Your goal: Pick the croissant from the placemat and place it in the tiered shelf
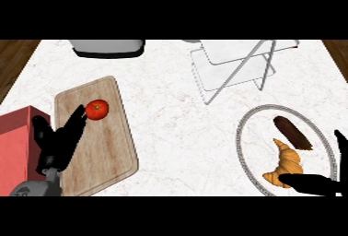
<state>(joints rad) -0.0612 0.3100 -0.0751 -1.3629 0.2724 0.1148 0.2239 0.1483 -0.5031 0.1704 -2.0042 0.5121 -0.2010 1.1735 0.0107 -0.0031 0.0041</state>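
Right hand (pixel 312 184) at lower right of frame, spread open, nothing gripped yet: one dark digit lies across the croissant's lower tip, another stands up at the right edge. Croissant (pixel 285 162) on the round placemat (pixel 239 134), lower right, just left of and above that hand, so sitting in its open span. Long axis runs roughly bottom to top of frame, slightly bowed; lower end fat, upper end tapering to a point toward frame top. Dark brown pastry (pixel 292 131) just above it on the same mat, nearly touching, so watch the fingers there. Left hand (pixel 60 143) at lower left, open, resting over cutting board (pixel 102 156) near tomato (pixel 97 109); well apart from croissant, right hand clearly nearer. Tiered shelf (pixel 234 67) upper centre-right on the desk (pixel 170 129), so the carry likely goes up-frame and slightly left.
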